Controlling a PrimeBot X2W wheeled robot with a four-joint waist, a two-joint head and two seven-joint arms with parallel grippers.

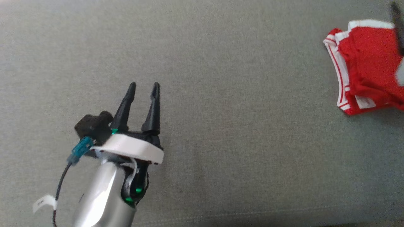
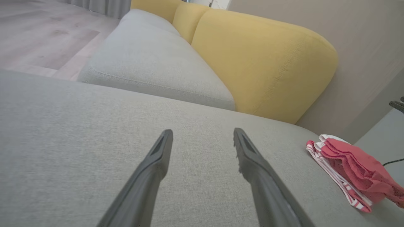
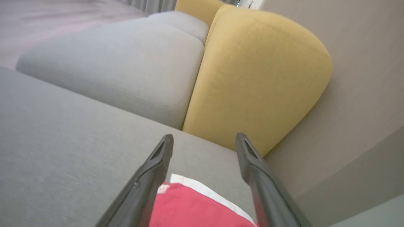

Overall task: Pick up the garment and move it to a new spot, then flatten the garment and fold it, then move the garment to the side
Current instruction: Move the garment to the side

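Observation:
The garment (image 1: 366, 63) is red with white trim and lies folded in a small bundle on the grey sofa seat (image 1: 236, 94) at the far right. My left gripper (image 1: 144, 85) stands open over bare cushion at the lower left, well away from the garment. In the left wrist view the left gripper (image 2: 203, 134) holds nothing and the garment (image 2: 353, 170) lies off to the right. My right gripper (image 3: 204, 138) is open just above the garment (image 3: 195, 208), with nothing between its fingers. One of its fingers (image 1: 397, 25) shows blurred over the garment's right side.
A yellow back cushion (image 2: 262, 63) rises behind the seat, with a tan wall (image 2: 363, 47) beside it. A second grey seat cushion (image 2: 151, 60) lies beyond, and wood floor (image 2: 38, 34) past that. A thin dark cable (image 2: 393, 162) runs at the right edge.

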